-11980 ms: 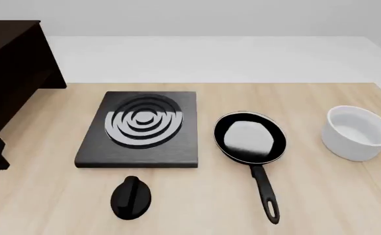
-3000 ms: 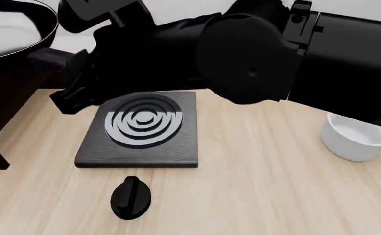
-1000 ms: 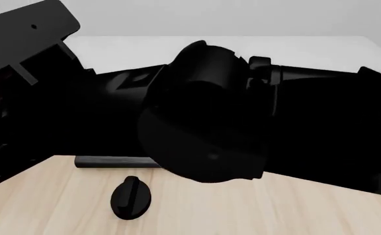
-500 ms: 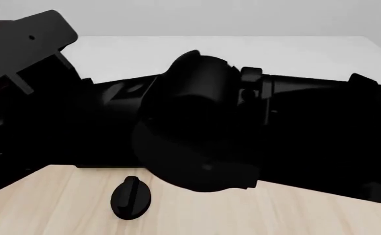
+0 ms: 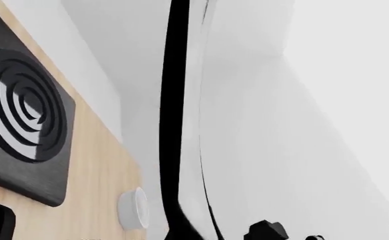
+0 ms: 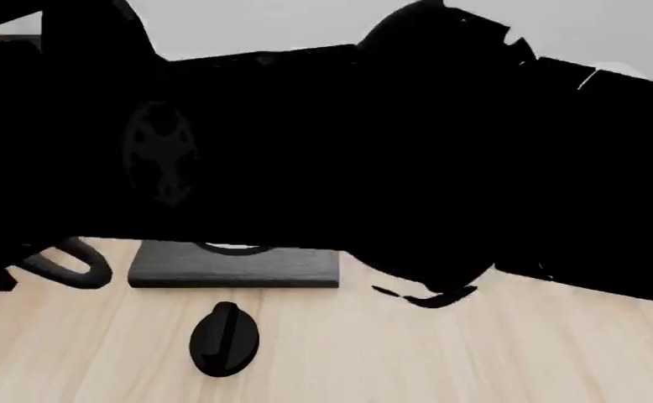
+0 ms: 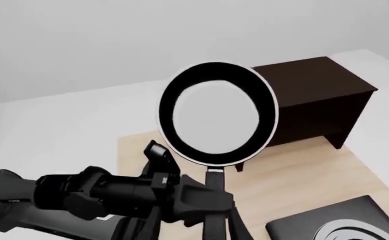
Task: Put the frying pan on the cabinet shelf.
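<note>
In the right wrist view the frying pan [image 7: 214, 115] is held up in the air, its pale inside facing the camera and its handle [image 7: 214, 220] running toward the left arm. My left gripper [image 7: 213, 196] is shut on that handle. The dark brown cabinet [image 7: 314, 100] stands behind the pan; I cannot tell how far apart they are. The left wrist view shows the pan's rim [image 5: 174, 100] edge-on as a thin black band. In the front view only the handle's eyelet end [image 6: 69, 262] shows at the left. My right gripper's fingers appear at the bottom of the right wrist view.
Black arm bodies fill most of the front view. Under them show the burner plate's front edge [image 6: 233, 267] and the oval knob [image 6: 225, 338] on the light tabletop [image 6: 439, 353]. The burner plate [image 5: 21, 120] and a small white bowl [image 5: 133, 207] appear in the left wrist view.
In the front view the arms have shifted and now cover more of the picture up to the top. The burner's front edge and the handle's eyelet end have come into sight.
</note>
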Controlling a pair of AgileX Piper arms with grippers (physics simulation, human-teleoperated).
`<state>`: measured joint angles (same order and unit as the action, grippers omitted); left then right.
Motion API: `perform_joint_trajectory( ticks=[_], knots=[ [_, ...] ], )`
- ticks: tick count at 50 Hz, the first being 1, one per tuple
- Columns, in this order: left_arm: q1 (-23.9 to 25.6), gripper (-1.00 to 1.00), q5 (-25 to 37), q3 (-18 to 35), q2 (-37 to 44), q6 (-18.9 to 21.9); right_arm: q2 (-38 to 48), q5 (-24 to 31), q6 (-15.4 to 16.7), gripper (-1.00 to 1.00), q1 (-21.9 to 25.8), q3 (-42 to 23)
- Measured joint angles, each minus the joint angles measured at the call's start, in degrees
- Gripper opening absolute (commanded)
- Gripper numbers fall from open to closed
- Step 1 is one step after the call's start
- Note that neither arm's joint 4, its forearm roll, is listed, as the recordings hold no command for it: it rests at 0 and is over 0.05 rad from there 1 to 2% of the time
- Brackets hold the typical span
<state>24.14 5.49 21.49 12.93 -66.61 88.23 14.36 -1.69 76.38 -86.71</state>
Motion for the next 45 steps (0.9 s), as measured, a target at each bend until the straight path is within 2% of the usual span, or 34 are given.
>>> perform_joint_trajectory(
  ticks=[11, 21, 34, 41, 45],
  knots=[
    [-0.7, -1.00, 0.9, 0.1, 0.2, 0.2, -6.7, 1.7, -0.2, 1.00, -1.6, 1.4],
    [-1.2, -1.00, 1.4, 0.5, 0.2, 0.4, -15.9, 3.6, -0.3, 1.00, -6.9, 5.0],
    [-1.8, -1.00, 2.1, 1.2, 0.1, 0.9, -32.2, 4.4, -1.5, 1.00, -17.6, 17.9],
    [-2.0, -1.00, 2.5, 1.6, 0.0, 1.1, -42.6, 4.4, 1.4, 1.00, -23.9, 27.0],
    [-2.0, -1.00, 2.7, 1.7, -0.1, 1.3, -48.4, 5.0, 1.9, 1.00, -26.8, 31.7]
  ],
)
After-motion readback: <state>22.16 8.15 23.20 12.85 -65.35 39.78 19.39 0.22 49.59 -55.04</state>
